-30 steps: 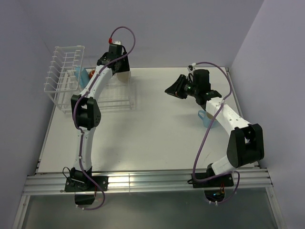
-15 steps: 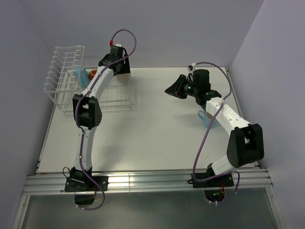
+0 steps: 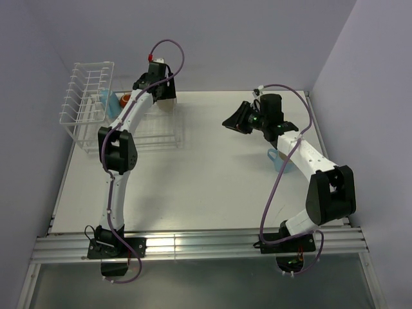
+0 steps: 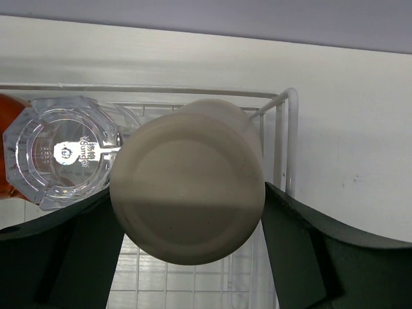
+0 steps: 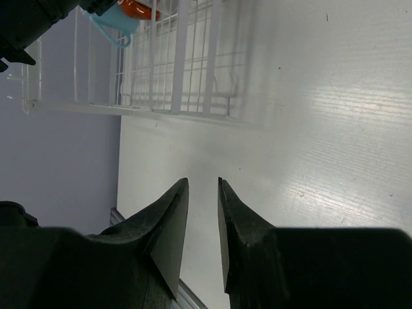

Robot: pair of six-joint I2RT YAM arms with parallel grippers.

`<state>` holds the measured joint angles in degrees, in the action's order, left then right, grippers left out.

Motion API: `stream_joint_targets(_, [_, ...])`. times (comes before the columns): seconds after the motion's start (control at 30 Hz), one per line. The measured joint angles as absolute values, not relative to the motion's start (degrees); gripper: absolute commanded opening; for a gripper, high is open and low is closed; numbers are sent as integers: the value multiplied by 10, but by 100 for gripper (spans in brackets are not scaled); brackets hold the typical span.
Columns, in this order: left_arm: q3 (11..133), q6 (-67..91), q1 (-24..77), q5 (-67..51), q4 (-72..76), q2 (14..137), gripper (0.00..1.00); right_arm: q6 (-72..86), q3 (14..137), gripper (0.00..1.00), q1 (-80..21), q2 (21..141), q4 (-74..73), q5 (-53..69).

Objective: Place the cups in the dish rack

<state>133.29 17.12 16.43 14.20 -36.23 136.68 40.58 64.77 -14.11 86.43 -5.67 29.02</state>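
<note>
The beige cup (image 4: 187,180) stands upside down in the far right corner of the dish rack (image 4: 286,129). My left gripper (image 4: 187,194) is open, its fingers close beside the cup on either side. A clear tumbler (image 4: 61,151) stands bottom-up just left of it, with the red-orange cup (image 4: 8,141) beyond. In the top view the left gripper (image 3: 161,87) hangs over the dish rack (image 3: 90,109), where a light blue mug (image 3: 109,102) and the red-orange cup (image 3: 125,98) sit. Another light blue mug (image 3: 281,161) stands on the table under my right arm. My right gripper (image 3: 230,122) hovers mid-table, narrowly open and holding nothing.
The rack's tall plate-slot end (image 3: 87,80) rises at the far left, near the left wall. The back wall runs close behind the rack. In the right wrist view the right gripper (image 5: 203,181) points across bare white table (image 5: 309,129) toward the rack (image 5: 180,64).
My left gripper's jaws have spread apart from the beige cup, and the wrist has shifted slightly down. The right arm has not moved.
</note>
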Motion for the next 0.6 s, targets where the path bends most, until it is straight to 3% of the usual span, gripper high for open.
stream_joint_targets(0.6, [1329, 135, 181, 195, -349, 1367, 85, 405, 648, 33, -143, 864, -57, 290])
